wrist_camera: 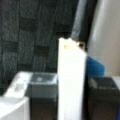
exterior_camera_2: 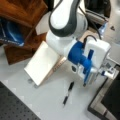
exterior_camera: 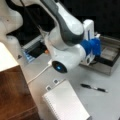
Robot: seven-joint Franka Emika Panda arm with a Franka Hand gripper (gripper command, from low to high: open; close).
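The gripper (exterior_camera_2: 105, 71) pinches a tall white block (wrist_camera: 71, 80) between its fingers (wrist_camera: 42, 97); a black pen (exterior_camera: 93, 88) and notepad (exterior_camera: 66, 103) lie on the counter (exterior_camera: 105, 105)

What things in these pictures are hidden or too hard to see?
- Gripper: in a front view its fingertips are a blur at the tray's edge; the arm's body covers it elsewhere.
- Notepad: in a front view the arm hides its far corner.
- Tray: cut off by a front view's right edge; the blue wrist part hides its near end.
- Wrist view: a white upright piece blocks the middle, so nothing below shows.
- Pen: any marking is too small to read.
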